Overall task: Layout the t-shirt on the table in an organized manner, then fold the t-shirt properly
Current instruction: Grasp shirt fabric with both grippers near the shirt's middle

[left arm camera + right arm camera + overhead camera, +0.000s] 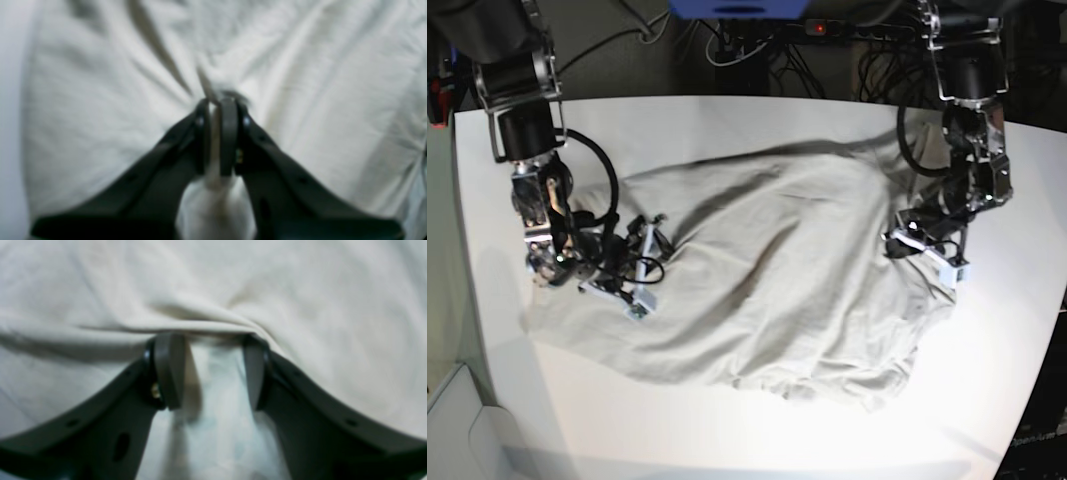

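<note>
Two grippers work the t-shirt [777,270], which sprawls rumpled across the middle of the table [757,440]. At 3 o'clock the left gripper [218,133] is pinched tight on a ridge of cloth. At 9 o'clock the right gripper [213,373] stands spread — fingers [168,370] apart, a fold draped over their tips.

I can't read any text, label, brand, number or sign from my feeds, not on the t-shirt [777,270], the surface [727,120] or either arm, and both wrist views are blurred.
</note>
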